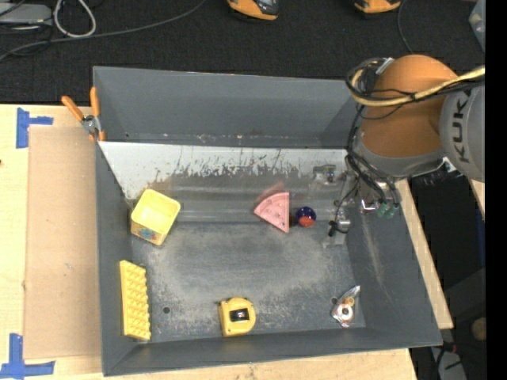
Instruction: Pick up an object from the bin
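We see the gripper [341, 218] low at the right side of the grey metal bin [222, 117], and we cannot tell whether it is released or clenched. Nearest to it, just to its left, lies a small blue-and-red ball [305, 216], touching a pink plastic wedge [273, 210]. Well apart lie a yellow cube [154, 216], a long yellow studded brick [135, 299], a yellow tape measure [237, 316] and a small silvery metal piece [346, 305]. The bin's floor is scuffed; beyond it, cables [71, 10] lie on dark flooring.
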`<state>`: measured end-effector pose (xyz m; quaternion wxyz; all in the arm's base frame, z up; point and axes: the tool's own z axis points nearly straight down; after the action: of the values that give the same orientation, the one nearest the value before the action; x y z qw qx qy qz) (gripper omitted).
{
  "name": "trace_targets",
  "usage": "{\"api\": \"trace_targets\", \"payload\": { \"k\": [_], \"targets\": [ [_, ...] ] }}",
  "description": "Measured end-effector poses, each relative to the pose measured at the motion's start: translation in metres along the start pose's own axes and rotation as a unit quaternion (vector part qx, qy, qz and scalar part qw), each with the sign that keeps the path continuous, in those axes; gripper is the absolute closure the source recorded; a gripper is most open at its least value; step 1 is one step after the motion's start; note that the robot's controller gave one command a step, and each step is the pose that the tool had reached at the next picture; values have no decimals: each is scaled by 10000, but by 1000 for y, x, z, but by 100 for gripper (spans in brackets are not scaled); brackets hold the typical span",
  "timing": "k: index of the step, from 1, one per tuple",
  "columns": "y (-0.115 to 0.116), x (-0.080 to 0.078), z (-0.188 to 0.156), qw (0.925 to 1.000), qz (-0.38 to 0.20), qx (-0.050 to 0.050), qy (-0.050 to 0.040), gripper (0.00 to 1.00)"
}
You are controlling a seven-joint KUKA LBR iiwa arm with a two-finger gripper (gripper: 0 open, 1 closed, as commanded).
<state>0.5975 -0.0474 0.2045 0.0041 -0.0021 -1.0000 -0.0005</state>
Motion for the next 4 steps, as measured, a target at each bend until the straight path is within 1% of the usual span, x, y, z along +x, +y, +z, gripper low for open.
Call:
{"api": "trace_targets", "payload": {
  "k": [1,2,3,4],
  "targets": [
    [0,-2,-4,10000,-7,2,-38,0],
    [20,-10,59,9971,759,-4,-37,0],
    [55,-24,57,9962,864,-15,-82,0],
    [42,-20,75,9815,1915,-8,-34,0]
  ]
}}
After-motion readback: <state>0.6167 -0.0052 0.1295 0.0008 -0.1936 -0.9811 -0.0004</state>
